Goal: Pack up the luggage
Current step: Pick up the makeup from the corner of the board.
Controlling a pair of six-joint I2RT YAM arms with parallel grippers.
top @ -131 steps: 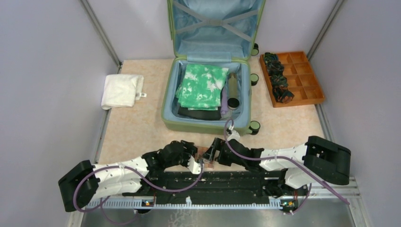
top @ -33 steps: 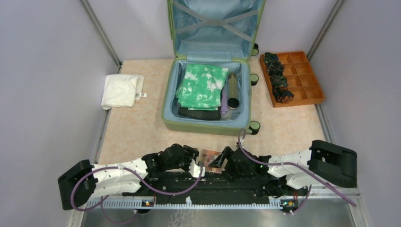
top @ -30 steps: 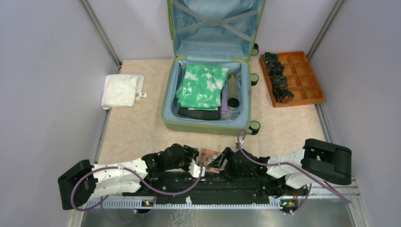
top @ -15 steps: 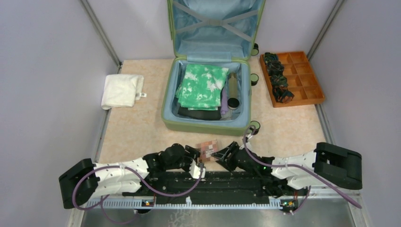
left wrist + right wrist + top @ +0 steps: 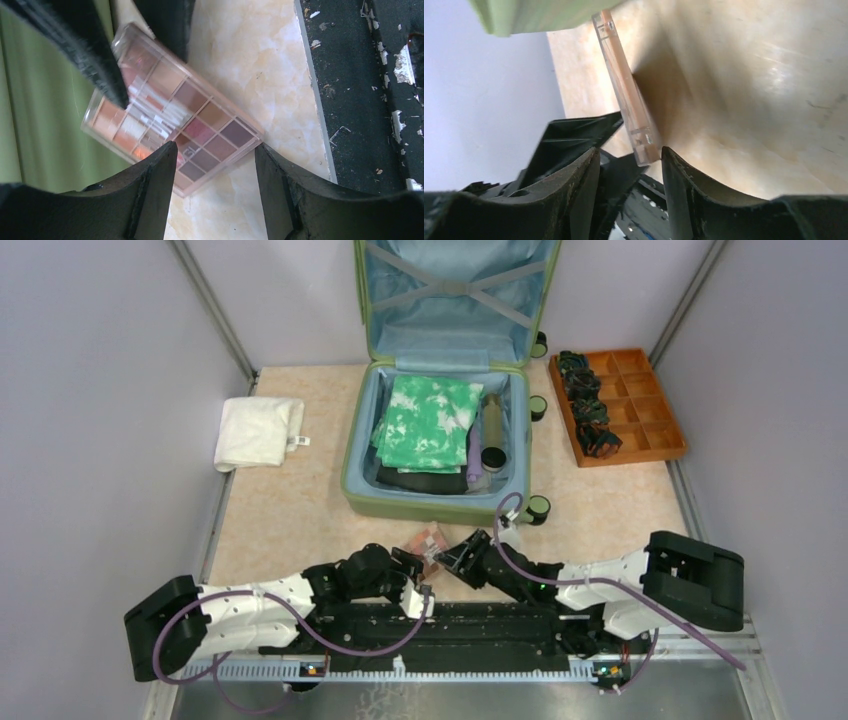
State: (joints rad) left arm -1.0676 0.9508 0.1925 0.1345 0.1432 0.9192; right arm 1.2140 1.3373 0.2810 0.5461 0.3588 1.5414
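Observation:
The luggage (image 5: pixel 430 506), a light-green suitcase, lies open at the back middle with its blue-lined lid up. Its green shell also shows in the left wrist view (image 5: pixel 30 125) and the right wrist view (image 5: pixel 524 15). A clear eyeshadow palette (image 5: pixel 427 540) sits in front of it, tilted up off the table (image 5: pixel 626 95). My right gripper (image 5: pixel 458 550) straddles one end of the palette (image 5: pixel 630 150), open, with a gap on one side. My left gripper (image 5: pixel 412 562) is open, and the palette's (image 5: pixel 175 130) lower corner sits just past its tips (image 5: pixel 215 147).
The luggage holds a green-white garment (image 5: pixel 430 420), dark clothing and a cylinder (image 5: pixel 492 430). A folded white towel (image 5: pixel 258 430) lies at the left. An orange compartment tray (image 5: pixel 650 410) with dark items stands at the right. The black base rail (image 5: pixel 440 625) runs in front of the grippers.
The right gripper has moved forward with its jaws narrowing round the palette. The palette has shifted from the rail toward the luggage and tilted up. The left arm stays still.

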